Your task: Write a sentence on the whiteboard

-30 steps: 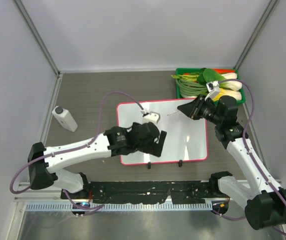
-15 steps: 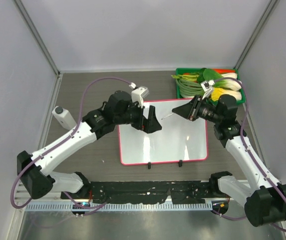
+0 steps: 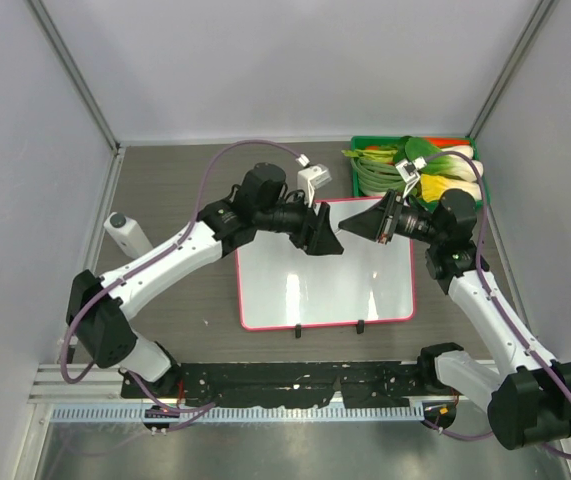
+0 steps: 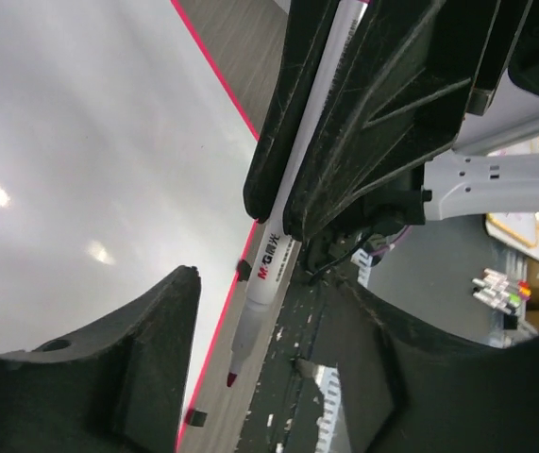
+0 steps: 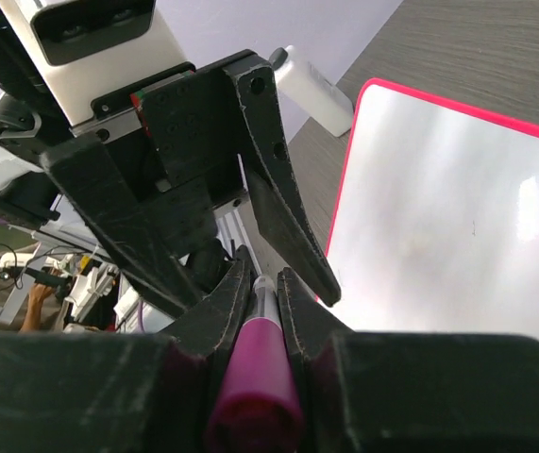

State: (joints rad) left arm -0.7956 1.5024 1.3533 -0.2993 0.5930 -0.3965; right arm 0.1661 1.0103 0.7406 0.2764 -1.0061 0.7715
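The whiteboard (image 3: 345, 285) lies flat in the middle of the table, pink-framed, its surface (image 4: 80, 142) plain white; no sentence shows on it. My right gripper (image 3: 357, 224) hovers over the board's far edge, shut on a slim marker with a magenta cap end (image 5: 255, 377). My left gripper (image 3: 337, 243) faces it almost tip to tip. In the left wrist view the marker's white barrel (image 4: 271, 260) and red tip point between my left fingers (image 4: 137, 359), which stand apart and clear of it. The right gripper (image 5: 263, 269) pinches the barrel tightly.
A green tray (image 3: 357, 180) of vegetables stands at the back right, just behind the right arm. A small white bottle-like object (image 3: 128, 237) lies at the left. Two black clips (image 3: 297, 330) sit on the board's near edge.
My left arm swung from over the board's near left part to its far edge, then right, up to the right gripper. Its jaws have narrowed somewhat. The right arm barely moved.
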